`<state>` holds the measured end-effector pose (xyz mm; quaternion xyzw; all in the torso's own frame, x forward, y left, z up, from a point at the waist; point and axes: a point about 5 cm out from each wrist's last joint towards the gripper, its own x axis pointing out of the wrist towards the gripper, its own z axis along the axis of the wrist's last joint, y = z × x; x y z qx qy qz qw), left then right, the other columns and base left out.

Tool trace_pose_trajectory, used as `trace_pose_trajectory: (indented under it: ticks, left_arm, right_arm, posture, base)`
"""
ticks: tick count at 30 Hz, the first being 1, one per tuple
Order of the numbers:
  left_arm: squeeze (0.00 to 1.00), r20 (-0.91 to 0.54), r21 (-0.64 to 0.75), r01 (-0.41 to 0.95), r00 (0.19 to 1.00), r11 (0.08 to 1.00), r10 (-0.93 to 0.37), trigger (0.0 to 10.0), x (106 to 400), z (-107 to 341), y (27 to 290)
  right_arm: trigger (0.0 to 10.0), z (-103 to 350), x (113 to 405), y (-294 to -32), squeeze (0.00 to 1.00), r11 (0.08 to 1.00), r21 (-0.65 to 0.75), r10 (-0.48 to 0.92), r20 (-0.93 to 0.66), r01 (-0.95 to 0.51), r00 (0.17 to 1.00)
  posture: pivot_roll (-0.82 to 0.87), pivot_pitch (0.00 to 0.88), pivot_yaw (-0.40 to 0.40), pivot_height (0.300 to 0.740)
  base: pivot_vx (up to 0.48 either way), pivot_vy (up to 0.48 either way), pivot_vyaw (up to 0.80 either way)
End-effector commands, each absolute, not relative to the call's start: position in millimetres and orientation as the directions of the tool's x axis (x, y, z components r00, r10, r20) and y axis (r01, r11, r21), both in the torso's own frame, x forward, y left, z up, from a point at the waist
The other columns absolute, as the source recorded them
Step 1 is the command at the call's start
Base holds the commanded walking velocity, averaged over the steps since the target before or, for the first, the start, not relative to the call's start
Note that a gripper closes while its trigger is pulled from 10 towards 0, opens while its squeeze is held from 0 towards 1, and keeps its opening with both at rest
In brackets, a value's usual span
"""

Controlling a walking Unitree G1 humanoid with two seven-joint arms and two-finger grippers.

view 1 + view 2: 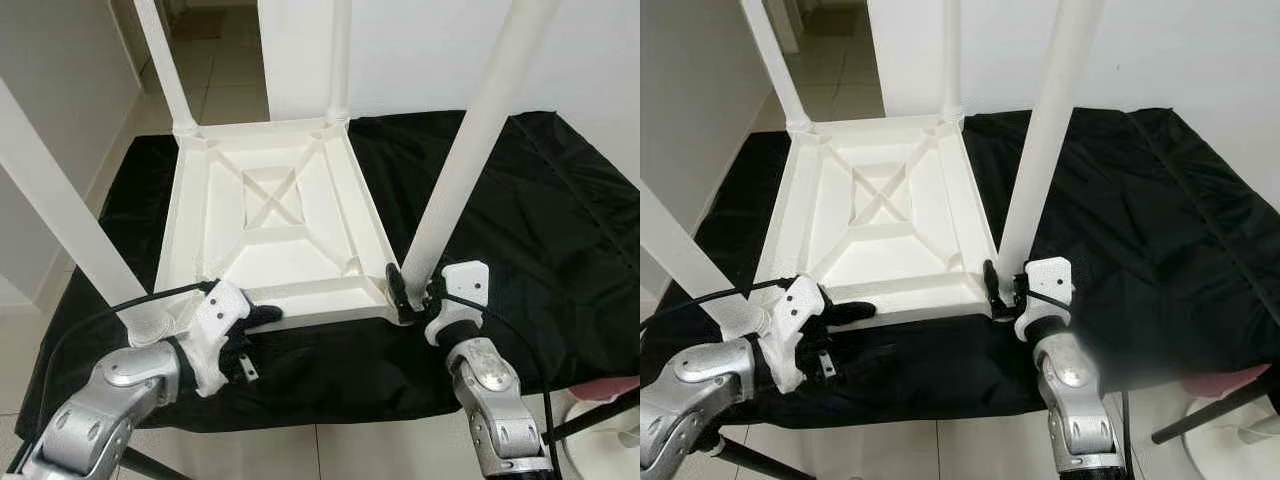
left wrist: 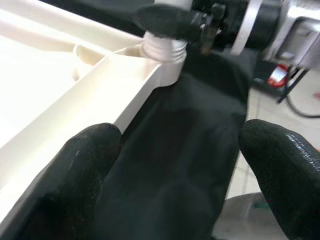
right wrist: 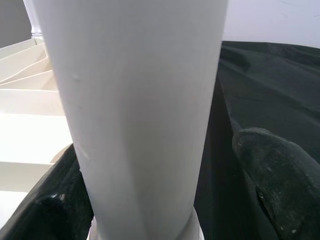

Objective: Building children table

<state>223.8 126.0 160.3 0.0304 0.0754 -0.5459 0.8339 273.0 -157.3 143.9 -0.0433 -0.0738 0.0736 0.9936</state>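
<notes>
A white plastic children's table (image 1: 270,210) lies upside down on a black cloth (image 1: 540,200), with its legs pointing up. My right gripper (image 1: 412,290) is at the base of the near right leg (image 1: 470,150); its fingers stand astride the leg. In the right wrist view a gap shows between the leg (image 3: 140,110) and one finger (image 3: 275,175). My left gripper (image 1: 255,340) is open at the table's near rim, beside the near left leg (image 1: 70,220). One of its fingers (image 2: 75,170) rests by the rim (image 2: 100,100). The right leg's screw base (image 2: 165,47) sits in the corner.
Two far legs (image 1: 165,60) (image 1: 340,55) rise at the back corners. The black cloth hangs over the front edge. A white wall stands behind, and tiled floor runs off to the far left. A white stand base (image 1: 600,430) and a pink thing (image 1: 610,388) sit low right.
</notes>
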Motion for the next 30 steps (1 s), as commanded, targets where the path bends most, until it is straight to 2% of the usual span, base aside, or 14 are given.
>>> trace_pose_trajectory:
  ticks: [1,6,7,16,20,22,23,25,27,30]
  left_arm:
    - [0.00,-0.151,-0.068,0.943,0.314,0.327,-0.937,10.0,218,162,123]
    - [0.00,-0.142,-0.096,0.940,0.313,0.327,-0.939,10.0,217,165,118]
    - [0.00,-0.114,-0.101,0.929,0.344,0.356,-0.932,10.0,220,170,113]
    - [0.00,-0.088,-0.103,0.915,0.382,0.390,-0.920,10.0,230,182,108]
    - [0.00,-0.056,-0.101,0.893,0.435,0.439,-0.898,10.0,236,186,108]
    - [0.00,-0.056,-0.101,0.893,0.435,0.439,-0.898,10.0,236,186,108]
    - [0.00,-0.046,-0.111,0.877,0.465,0.467,-0.884,10.0,240,187,106]
    - [0.00,-0.046,-0.111,0.877,0.465,0.467,-0.884,10.0,240,187,106]
    - [0.00,-0.009,-0.164,0.843,0.518,0.512,-0.855,10.0,249,185,98]
    - [0.00,0.035,-0.167,0.789,0.604,0.591,-0.796,10.0,259,182,84]
  right_arm:
    - [10.0,138,273,-159,0.00,0.983,-0.111,0.156,0.112,-0.144,0.981]
    - [10.0,134,271,-158,0.00,0.980,-0.120,0.168,0.089,-0.157,0.982]
    - [10.0,134,273,-157,0.00,0.979,-0.125,0.173,0.088,-0.162,0.981]
    - [10.0,134,277,-153,0.00,0.971,-0.127,0.213,0.081,-0.202,0.974]
    - [10.0,137,277,-150,0.00,0.969,-0.078,0.241,0.097,-0.234,0.966]
    - [10.0,137,277,-150,0.00,0.969,-0.078,0.241,0.097,-0.234,0.966]
    - [10.0,139,278,-148,0.00,0.967,-0.069,0.252,0.108,-0.246,0.962]
    - [10.0,139,278,-148,0.00,0.967,-0.069,0.252,0.108,-0.246,0.962]
    - [10.0,142,278,-142,0.00,0.960,-0.056,0.281,0.125,-0.276,0.952]
    - [10.0,147,279,-136,0.00,0.954,-0.034,0.300,0.150,-0.298,0.942]
  posture:
    - [-0.06,0.053,0.045,0.740]
    - [-0.05,0.062,0.045,0.740]
    - [-0.05,0.067,0.048,0.740]
    - [-0.05,0.078,0.044,0.740]
    - [-0.03,0.075,0.040,0.740]
    - [-0.03,0.075,0.040,0.740]
    - [-0.03,0.079,0.034,0.740]
    - [-0.03,0.079,0.034,0.740]
    - [-0.03,0.076,0.023,0.740]
    - [-0.04,0.074,0.010,0.740]
  base:
    - [0.000,0.000,0.00]
    - [0.000,0.000,0.00]
    - [0.000,0.000,0.00]
    - [0.000,0.000,0.00]
    - [0.000,0.000,0.00]
    - [0.000,0.000,0.00]
    - [0.000,0.000,0.00]
    - [0.000,0.000,0.00]
    - [0.000,0.000,0.00]
    - [0.000,0.000,0.00]
